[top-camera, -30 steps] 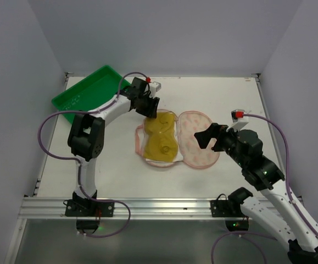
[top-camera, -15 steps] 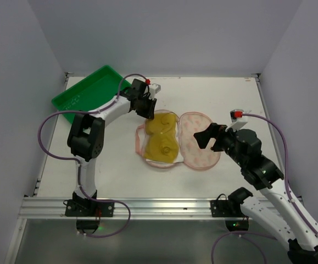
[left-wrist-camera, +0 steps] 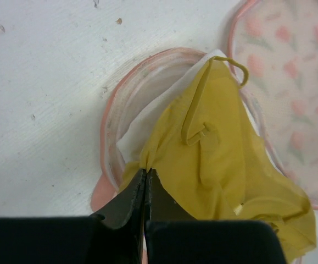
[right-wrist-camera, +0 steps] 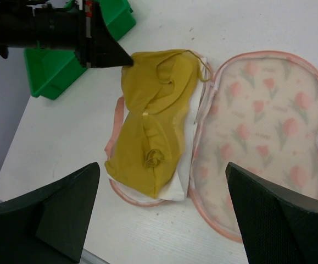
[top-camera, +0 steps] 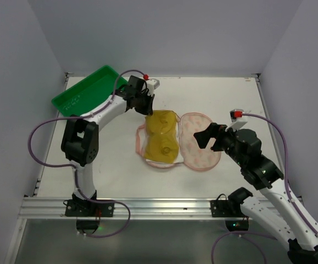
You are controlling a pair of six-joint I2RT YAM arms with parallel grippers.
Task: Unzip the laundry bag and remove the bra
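Over on the far left the green tray (top-camera: 84, 91) is sitting at the corner of the tabletop (top-camera: 109, 159), and nothing is showing inside it. Just right of it the left claw (left-wrist-camera: 146, 177) is doing the work: its jaws are pressed tight together, and a fold of yellow fabric is bunching up between the tips. That is the bra (left-wrist-camera: 224, 165), caught by its far-left edge.

The laundry bag (top-camera: 200, 146) is lying unzipped in the middle of the tabletop, spread open like a clamshell. The bra is resting in its left half on a white lining. The printed right half is lying flat to the right and looks empty.

So the unzipping looks finished and the removal is the step in hand. The pinch is looking thin, right on the hem. The safe play is to raise it slowly and straight up first, then carry it left, away from the bag. The thing to watch is the strap (left-wrist-camera: 233, 69), which is looping over the far rim. It could snag on the pink trim and drag the whole bag along.

On the right, the right claw (top-camera: 207, 137) is hovering above the bag's right half with its jaws spread wide, gripping nothing. It is well placed to pin that half down if the bag starts riding up with the bra.
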